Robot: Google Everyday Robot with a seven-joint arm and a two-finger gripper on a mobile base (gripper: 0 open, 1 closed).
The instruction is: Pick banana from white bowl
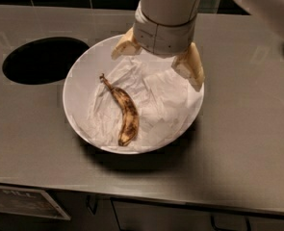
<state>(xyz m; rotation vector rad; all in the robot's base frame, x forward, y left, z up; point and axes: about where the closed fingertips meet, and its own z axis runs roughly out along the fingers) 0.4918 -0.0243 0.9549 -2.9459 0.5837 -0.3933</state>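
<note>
The banana (125,111), small, curved, yellow with brown-black blotches and a thin dark stem, lies on crumpled white paper (156,97) inside the white bowl (74,90) in the camera view. My gripper (158,59) hangs over the far side of the bowl, above and to the right of the banana. Its pale yellow fingers (192,66) are spread wide apart and hold nothing. The gripper does not touch the banana. The white arm body hides the bowl's far rim.
A dark oval hole (43,59) is cut into the grey metal counter (247,129) left of the bowl. The counter's front edge runs along the bottom, with cabinet fronts and a label (21,201) below. Dark tiles line the back wall.
</note>
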